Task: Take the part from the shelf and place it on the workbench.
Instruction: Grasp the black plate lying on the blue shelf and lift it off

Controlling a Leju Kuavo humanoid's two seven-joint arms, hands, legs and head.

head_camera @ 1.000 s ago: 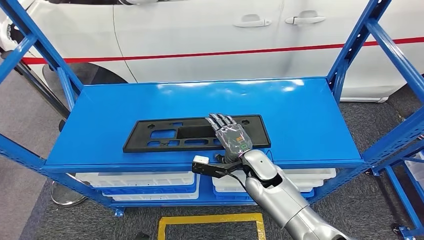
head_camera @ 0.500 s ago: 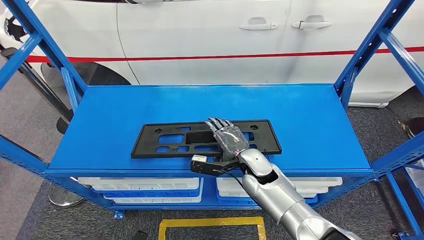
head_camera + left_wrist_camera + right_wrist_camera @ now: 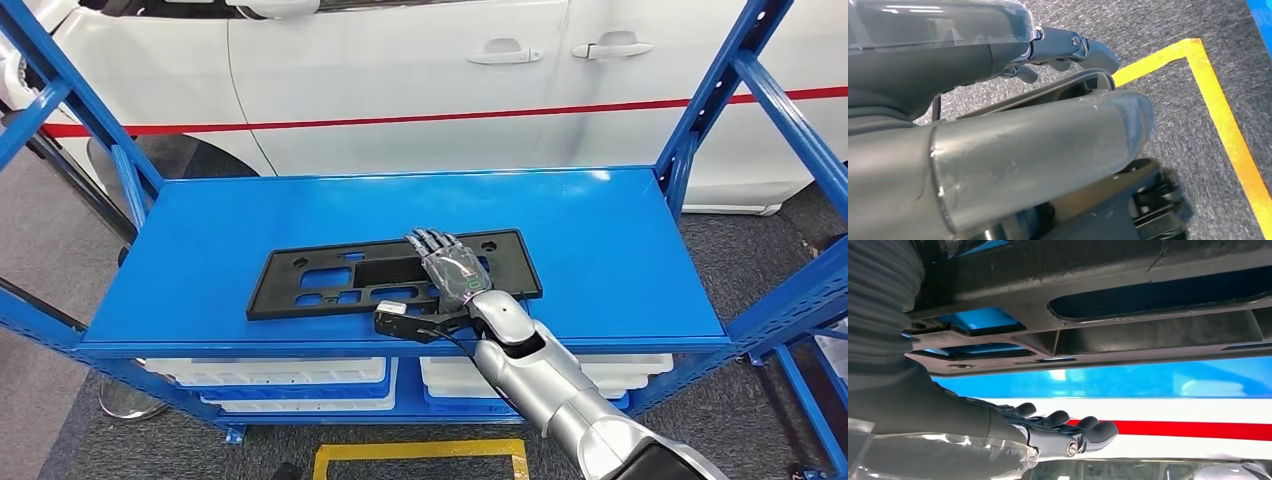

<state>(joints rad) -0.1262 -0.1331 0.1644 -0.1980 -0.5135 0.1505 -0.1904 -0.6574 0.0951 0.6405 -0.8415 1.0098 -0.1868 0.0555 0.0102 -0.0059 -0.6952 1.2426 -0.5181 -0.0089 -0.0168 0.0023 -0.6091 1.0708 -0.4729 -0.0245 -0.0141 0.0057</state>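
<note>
Part (image 3: 330,282), black and flat, lies on the blue shelf (image 3: 620,250) under the right hand's (image 3: 452,272) outstretched fingers, not gripped.

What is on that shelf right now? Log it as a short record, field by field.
part: black plastic panel with cutouts, lying flat on the blue shelf, near its front edge
right hand: fingers extended, lying over the panel's right portion; grasp not confirmed
left hand: hanging over grey carpet with a yellow floor line, holding nothing visible
lower level: white bins
background: white car with red stripe
</note>
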